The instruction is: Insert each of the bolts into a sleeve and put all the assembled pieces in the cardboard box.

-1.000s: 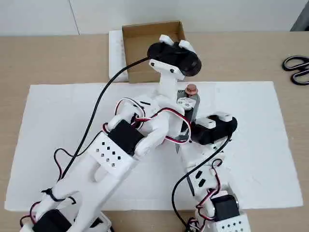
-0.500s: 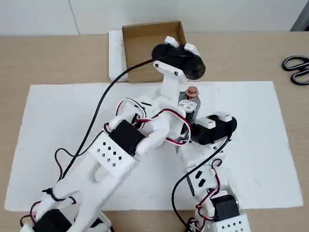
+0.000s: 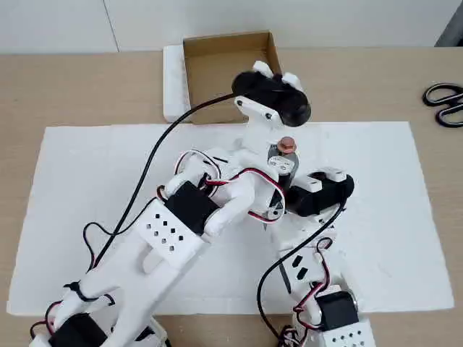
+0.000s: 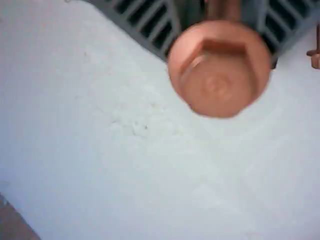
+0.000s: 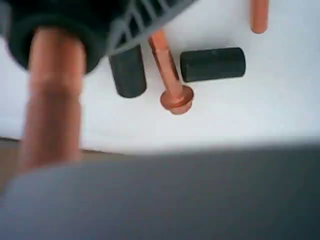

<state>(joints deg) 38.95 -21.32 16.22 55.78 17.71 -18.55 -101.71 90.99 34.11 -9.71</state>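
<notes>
My right gripper is shut on a black sleeve with a copper bolt standing in it, held upright over the white foam sheet. The bolt's hexagonal head sits at the left gripper's grey ribbed fingers, and its shaft sticks out of the sleeve. My left gripper holds the bolt just under its head, by the near right corner of the cardboard box. On the foam below lie two loose black sleeves and a loose bolt.
Another bolt's shaft lies farther off on the foam. A white foam block stands against the box's left side. Scissors rest on the wooden table at the far right. The left arm's black cable arcs over the sheet.
The left gripper has drifted right and slightly toward the front, away from the box. The bolt in the left gripper has shifted a little toward the front.
</notes>
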